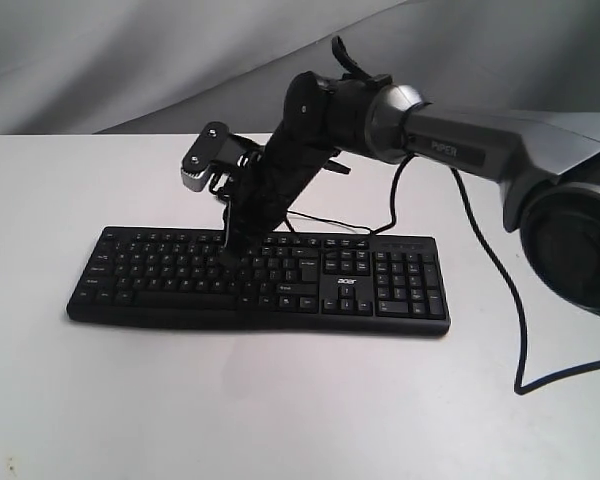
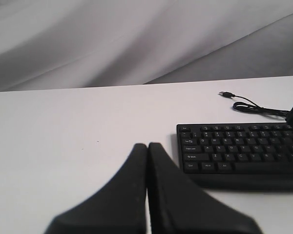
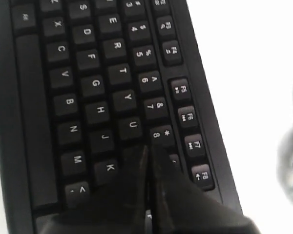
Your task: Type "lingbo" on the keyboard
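Table (image 1: 280,400): one, white; its bare front strip lies nearest in the exterior view.
Keyboard (image 1: 310,285) (image 2: 244,148) (image 3: 88,73): one, black, full-size, with number pad and white "acer" logo; lies flat at mid-table, long side toward the exterior camera.
Left gripper (image 2: 147,145): one; two black fingers pressed together with nothing between them; held over bare table near the keyboard's left end, apart from it.
Right gripper (image 1: 228,250) (image 3: 145,148): one; two black fingers pressed together, holding nothing; tip down on the letter block, covering the key bordered by U, 8 and K.
Right arm (image 1: 450,140): one, black and grey; reaches in from the right, above the keyboard.
USB cable (image 2: 256,108) (image 1: 330,222): one, thin, black; lies looped on the table behind the keyboard, plug end loose on the surface.
Arm cable (image 1: 500,290): one, thicker, black; hangs from the right arm and trails over the table at the right.
Backdrop cloth (image 1: 130,60): one, grey, creased; behind the table.
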Available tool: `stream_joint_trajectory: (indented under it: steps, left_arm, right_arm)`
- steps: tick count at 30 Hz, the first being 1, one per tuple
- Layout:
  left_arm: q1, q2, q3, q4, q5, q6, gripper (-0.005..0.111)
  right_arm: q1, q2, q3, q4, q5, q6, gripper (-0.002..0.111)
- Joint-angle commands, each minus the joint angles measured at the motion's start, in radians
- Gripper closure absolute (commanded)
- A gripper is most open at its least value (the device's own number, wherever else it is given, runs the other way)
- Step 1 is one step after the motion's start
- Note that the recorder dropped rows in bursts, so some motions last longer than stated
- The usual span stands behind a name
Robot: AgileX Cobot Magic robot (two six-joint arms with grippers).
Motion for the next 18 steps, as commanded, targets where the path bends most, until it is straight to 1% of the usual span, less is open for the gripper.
stream_joint_trajectory:
  steps: [1,18]
  left_arm:
    - [0.001,-0.004,0.005,-0.004,-0.007,-0.002,0.106]
    - [0.001,-0.004,0.005,-0.004,-0.007,-0.002,0.106]
  right_arm:
    - [-0.015,-0.023,0.050,0.060,-0.030,-0.039,0.108]
    - [-0.019,-0.023,0.067,0.057,-0.037,-0.046,0.108]
